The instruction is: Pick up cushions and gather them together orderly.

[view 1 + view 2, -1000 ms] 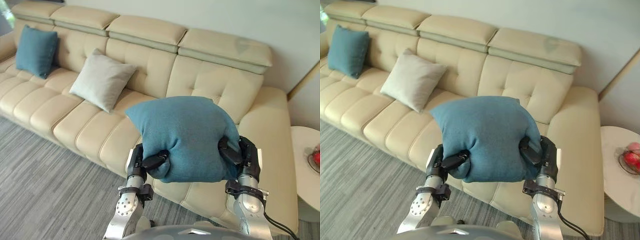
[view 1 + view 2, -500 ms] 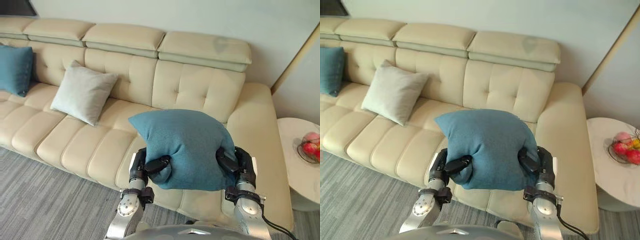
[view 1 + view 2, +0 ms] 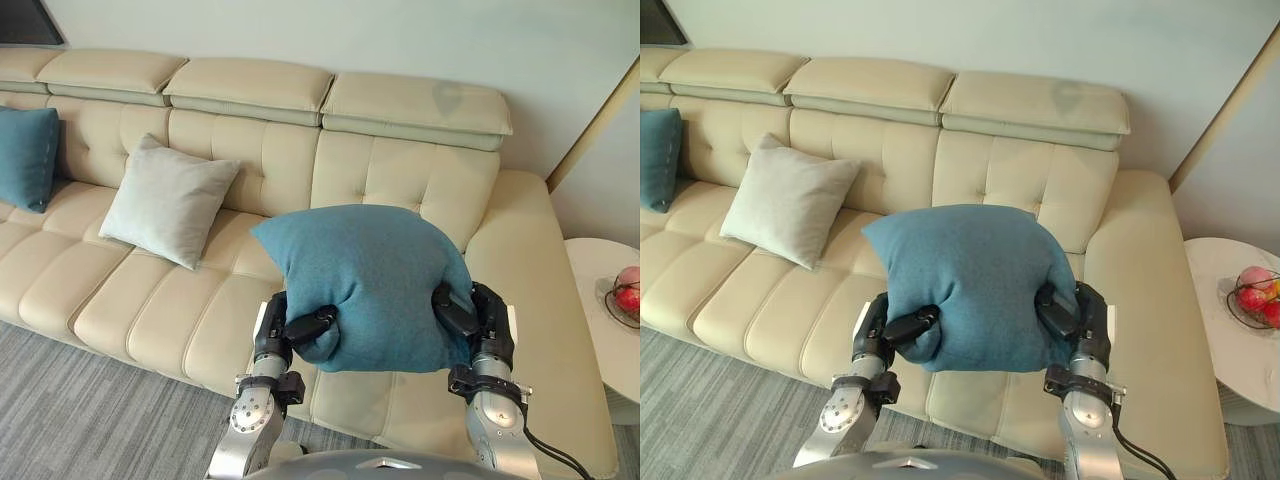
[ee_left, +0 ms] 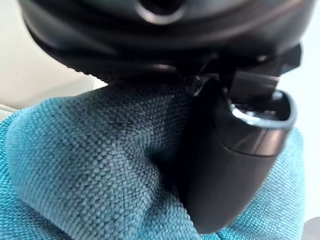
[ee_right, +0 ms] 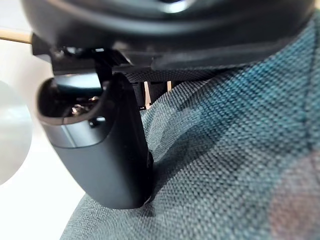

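A blue cushion (image 3: 365, 280) hangs in the air before the cream sofa (image 3: 400, 190), squeezed between both hands. My left hand (image 3: 292, 330) is shut on its lower left side, thumb pressed into the cloth (image 4: 100, 180). My right hand (image 3: 468, 318) is shut on its right side, thumb dug into the fabric (image 5: 235, 165). A pale grey cushion (image 3: 168, 200) leans against the sofa back to the left. Another blue cushion (image 3: 25, 158) stands at the far left of the sofa.
A white round side table (image 3: 610, 300) with a wire bowl of fruit (image 3: 625, 298) stands beside the sofa's right arm. Grey striped carpet (image 3: 80, 420) covers the floor in front of the sofa. The seat below the held cushion is bare.
The camera has shifted, so the sofa sits differently in the picture. The held cushion has stayed at about the same height between the hands; both hands keep their hold.
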